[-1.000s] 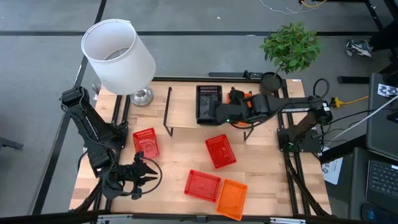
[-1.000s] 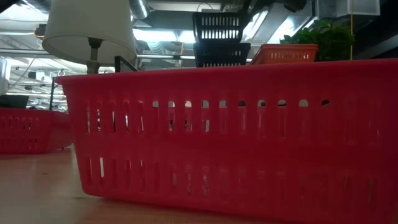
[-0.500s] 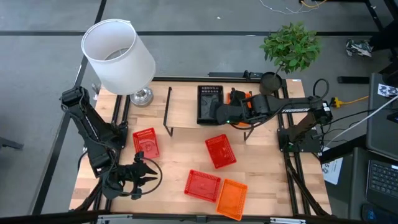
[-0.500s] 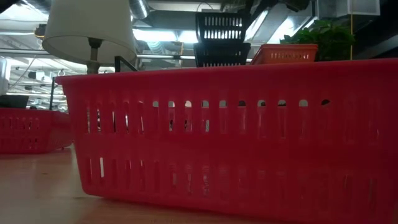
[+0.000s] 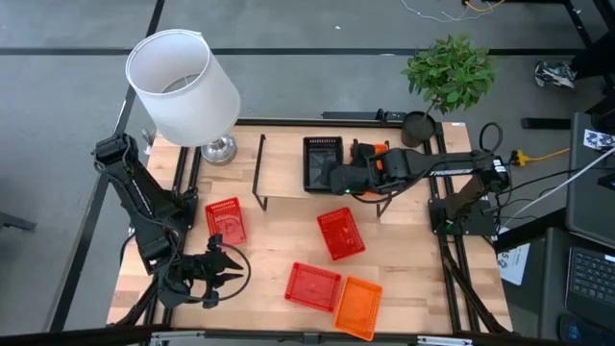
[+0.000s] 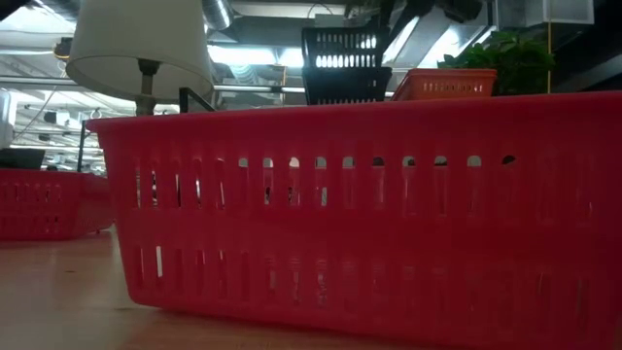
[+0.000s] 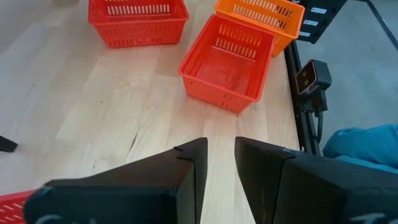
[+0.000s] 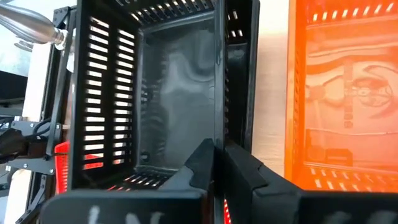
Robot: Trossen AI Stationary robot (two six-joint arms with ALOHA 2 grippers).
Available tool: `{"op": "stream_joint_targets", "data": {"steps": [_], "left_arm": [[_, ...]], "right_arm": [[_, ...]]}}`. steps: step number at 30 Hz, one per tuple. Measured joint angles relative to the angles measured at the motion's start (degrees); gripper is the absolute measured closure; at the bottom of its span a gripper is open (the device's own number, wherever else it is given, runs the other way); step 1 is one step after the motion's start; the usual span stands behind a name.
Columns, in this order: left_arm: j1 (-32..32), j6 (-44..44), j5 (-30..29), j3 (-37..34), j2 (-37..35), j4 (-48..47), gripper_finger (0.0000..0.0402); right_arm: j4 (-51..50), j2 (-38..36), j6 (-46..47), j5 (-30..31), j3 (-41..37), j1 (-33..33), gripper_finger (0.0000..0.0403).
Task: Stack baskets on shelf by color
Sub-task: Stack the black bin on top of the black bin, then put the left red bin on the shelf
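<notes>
My right gripper point(image 8: 219, 163) is over the light-wood shelf point(image 5: 283, 165) at the table's far side, just starting to open on a black basket point(image 5: 323, 159). In the low view this black basket point(image 6: 342, 47) sits directly above another black basket point(image 6: 347, 86). An orange basket point(image 8: 339, 93) stands beside them on the shelf. Three red baskets point(image 5: 225, 220) point(image 5: 340, 234) point(image 5: 312, 285) and an orange one point(image 5: 357, 306) rest on their bottoms on the table. My left gripper point(image 7: 221, 163) hovers open near the table's near left corner, touching nothing. My right gripper straddles the black basket's long wall point(image 8: 217, 124), the one facing the orange basket, with one finger point(image 8: 202, 163) inside and the other outside. It comes from above, slanting in from the table's right. The basket's bottom is level with the lower black basket's rim point(image 6: 347, 70); touching or not, I cannot tell.
A lamp with a white shade point(image 5: 183, 82) stands at the far left corner, a potted plant point(image 5: 449, 72) at the far right. The shelf's left third is bare board. The nearest red basket point(image 6: 369, 224) fills most of the low view.
My right gripper has come down a little with the black basket, bringing its bottom closer to the black basket beneath it on the shelf. The hold is just starting to open.
</notes>
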Motion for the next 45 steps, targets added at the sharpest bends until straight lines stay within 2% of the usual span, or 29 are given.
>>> {"op": "stream_joint_targets", "data": {"steps": [5,15,21,23,25,28,37,42,45], "left_arm": [[0.0,0.0,0.5,0.0,0.0,0.0,0.0328],[0.0,-0.2,0.5,0.0,0.0,0.1,0.0327],[0.0,-0.1,0.5,0.0,0.0,0.1,0.0327],[0.0,-0.1,0.5,0.0,0.0,0.1,0.0327],[0.0,0.0,0.5,0.0,0.0,0.1,0.0327],[0.0,0.8,0.5,0.0,0.0,0.1,0.0327],[0.0,1.9,0.1,0.0,0.0,-0.2,0.0327],[0.7,1.1,0.6,0.0,0.0,-0.4,0.0327],[4.5,-7.6,6.5,0.0,0.0,-4.3,0.0327]], "right_arm": [[0.0,0.0,0.2,-0.6,0.0,-0.3,0.0362],[0.3,0.0,0.2,-0.6,0.0,-0.5,0.0291],[0.6,-0.2,-2.9,-0.4,3.1,-0.8,0.0287],[0.6,-0.2,-7.8,-2.6,5.5,-0.9,0.0288],[1.0,-0.2,-12.1,-8.5,7.9,-0.7,0.0288],[1.6,-0.3,-17.4,-16.2,9.6,1.7,0.0289],[-0.3,-0.2,-33.7,-17.1,7.6,12.9,0.0289],[-9.0,-0.3,-33.1,-17.2,4.6,18.2,0.0289],[-17.9,-0.2,-27.9,-16.2,1.5,21.0,0.0289]]}}
